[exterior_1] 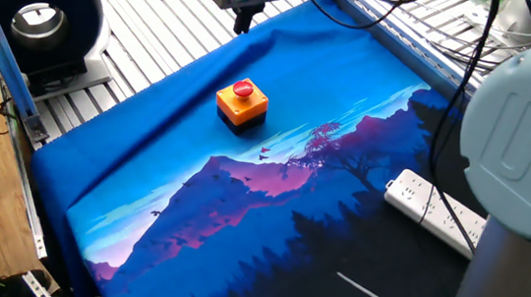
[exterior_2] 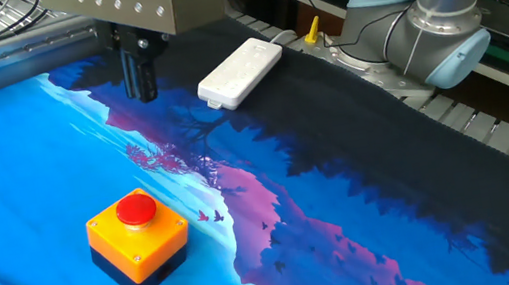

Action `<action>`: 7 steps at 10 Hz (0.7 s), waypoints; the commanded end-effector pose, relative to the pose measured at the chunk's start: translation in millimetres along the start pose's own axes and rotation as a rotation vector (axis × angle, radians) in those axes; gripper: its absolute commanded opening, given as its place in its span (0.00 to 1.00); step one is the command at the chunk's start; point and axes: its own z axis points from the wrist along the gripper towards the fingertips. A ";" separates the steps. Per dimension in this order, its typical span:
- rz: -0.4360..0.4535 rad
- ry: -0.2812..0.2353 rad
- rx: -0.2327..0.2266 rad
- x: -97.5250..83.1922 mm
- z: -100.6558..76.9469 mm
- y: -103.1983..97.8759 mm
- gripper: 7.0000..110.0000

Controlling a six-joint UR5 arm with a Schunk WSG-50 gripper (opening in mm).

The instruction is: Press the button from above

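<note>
I hang my gripper (exterior_2: 140,79) high, well apart from the button (exterior_2: 136,210), leaving room to come down on it; my fingers are nearly closed.

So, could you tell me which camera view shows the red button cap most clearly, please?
The other fixed view shows the button best: it sits close and large, with the red cap, orange box and black base all distinct. In one fixed view the button is farther off and small, though unobstructed.
</note>
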 end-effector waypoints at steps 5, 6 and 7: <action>0.046 0.053 -0.008 7.1 -1.3 7.9 0.00; 0.046 0.056 -0.007 7.3 -1.1 7.4 0.00; 0.043 0.059 -0.005 8.2 -1.3 6.5 0.00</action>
